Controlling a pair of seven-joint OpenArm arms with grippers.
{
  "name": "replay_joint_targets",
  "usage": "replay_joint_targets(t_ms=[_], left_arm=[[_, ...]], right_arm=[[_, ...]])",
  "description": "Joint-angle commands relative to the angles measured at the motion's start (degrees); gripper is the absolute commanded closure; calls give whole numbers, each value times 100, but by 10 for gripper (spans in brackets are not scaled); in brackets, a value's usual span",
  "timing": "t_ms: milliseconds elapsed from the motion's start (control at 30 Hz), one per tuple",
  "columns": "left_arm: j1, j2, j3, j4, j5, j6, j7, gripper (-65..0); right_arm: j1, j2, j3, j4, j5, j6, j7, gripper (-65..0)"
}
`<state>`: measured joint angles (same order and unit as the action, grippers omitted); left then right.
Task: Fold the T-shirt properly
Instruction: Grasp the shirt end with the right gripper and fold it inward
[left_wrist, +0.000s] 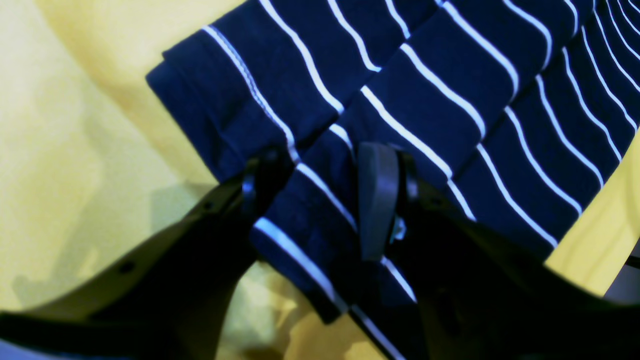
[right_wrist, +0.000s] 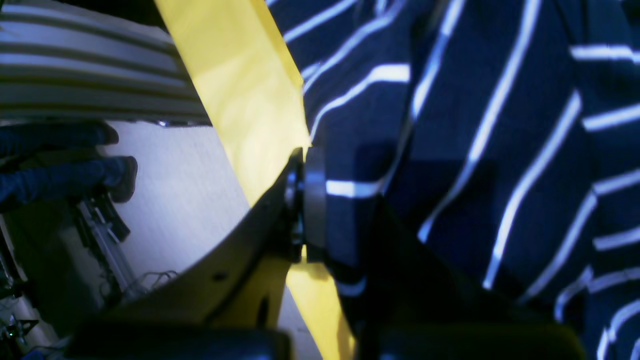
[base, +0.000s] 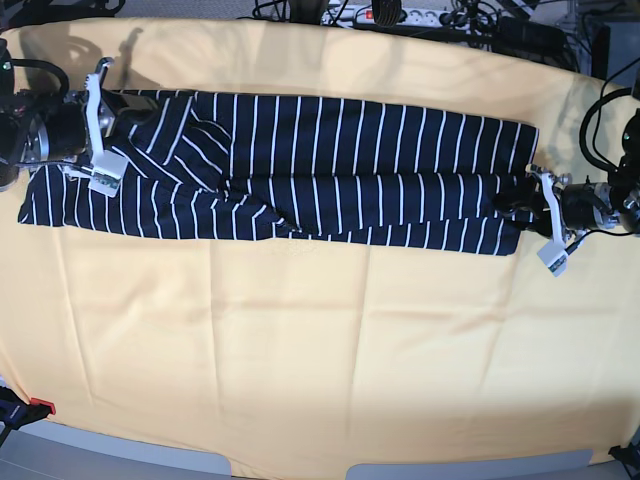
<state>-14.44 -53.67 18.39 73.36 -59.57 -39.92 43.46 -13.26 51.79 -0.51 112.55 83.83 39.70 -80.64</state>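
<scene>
T-shirt (base: 300, 170) lying folded lengthwise on yellow bench (base: 320, 360); left gripper (left_wrist: 320, 200) part open around one end, right gripper (right_wrist: 340, 200) clamped on the other.

Lab: power strip (base: 385, 14), cables, yellow-covered table (base: 320, 360).
</scene>
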Motion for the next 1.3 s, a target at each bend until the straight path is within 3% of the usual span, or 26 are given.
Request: replay_joint_targets(t_ms=[0,67,467,600,1000,1167,1267], left_arm=[[-96,-142,-63,39,-44,-8,-42,-269],[-94,-142,-63,39,-37,-8,-37,-269],[-96,-144,-63,39,-26,-8,-37,-269],[-98,-162,-63,39,-22,-8,-37,-269],[-289,-588,-96,39,-22,-8,-33,-269],[-289,-603,-96,39,-33,-8,4,-269],[-289,-603,-96,39,-24,-8,4,-269]], right_arm=[[57,177,63,68,117,30,64,0],[57,256,63,57,117,30,64,0],[59,264,61,-1121,-1801,30,240,0],[61,264,61,-1303,-1799,30,654,0],[83,267,63,-1305,-1853,30,282,0],[85,267,63,-1305,-2771,22,203,0],[70,254,61,-1305,-2962,-214,199,0]])
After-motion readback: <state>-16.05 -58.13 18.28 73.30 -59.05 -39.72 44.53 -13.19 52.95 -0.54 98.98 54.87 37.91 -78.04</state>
